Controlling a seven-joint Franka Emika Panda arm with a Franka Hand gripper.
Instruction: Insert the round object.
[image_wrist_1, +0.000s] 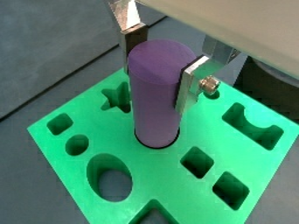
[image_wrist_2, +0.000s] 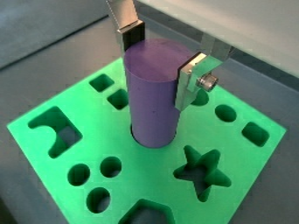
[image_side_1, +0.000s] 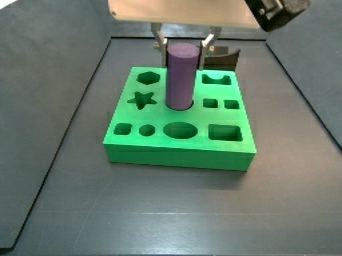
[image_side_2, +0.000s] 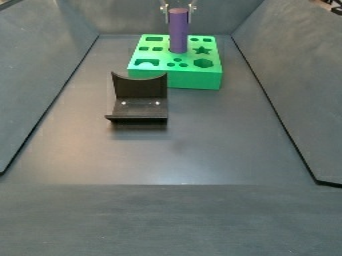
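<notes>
The round object, a tall matte purple cylinder (image_wrist_1: 156, 96), stands upright with its lower end in a round hole near the middle of the green block (image_wrist_1: 70, 122). It shows in both wrist views and both side views (image_wrist_2: 152, 96) (image_side_1: 181, 75) (image_side_2: 177, 30). My gripper (image_wrist_1: 163, 70) is straight above the block, its two silver fingers pressed against opposite sides of the cylinder's upper part. It appears shut on the cylinder. The block (image_side_1: 181, 150) has several other cut-outs: a star, squares, ovals, an arch.
The fixture (image_side_2: 138, 97), a dark L-shaped bracket on a base plate, stands on the dark floor beside the block (image_side_2: 201, 75); it also shows behind the block in a side view (image_side_1: 218, 55). Sloping dark walls enclose the floor on both sides.
</notes>
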